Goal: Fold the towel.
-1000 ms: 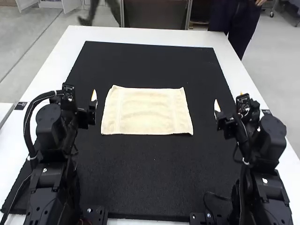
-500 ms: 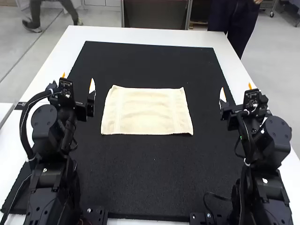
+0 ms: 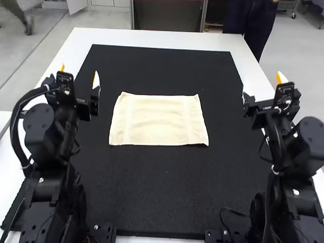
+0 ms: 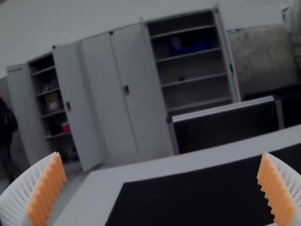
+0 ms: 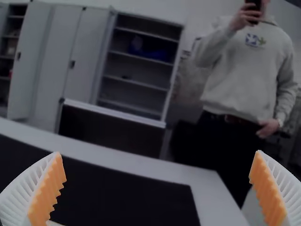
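Left gripper (image 4: 161,155): is keeping its fingers spread wide and is gripping nothing; its orange pads (image 4: 49,188) are facing each other. In the high view it is rising in the upper left, beside the cloth's near-hand end.
Right gripper (image 5: 157,154): is likewise keeping its two fingers far apart, with nothing between them, in the upper right of the high view; it is likely being held aside so the cloth is staying free for a first grasp.
Left arm (image 3: 50,182): is rising from the lower left of the high view, seemingly serving one end of the cloth.
Right arm (image 3: 288,167): is rising from the lower right, seemingly serving the other end.
Towel (image 3: 159,120): is lying flat in the upper middle of the high view, between the grippers and touching neither; any layer underneath is impossible to tell. It is probably being centred so both arms are reaching it equally.
Mat (image 3: 162,187): is running under the towel, black against cream, perhaps giving contrast and some grip.
Table (image 3: 152,38): is showing its white border around the mat, bearing everything.
Count: two arms, two grippers, four fingers, one towel, one mat, one table are making up the scene.
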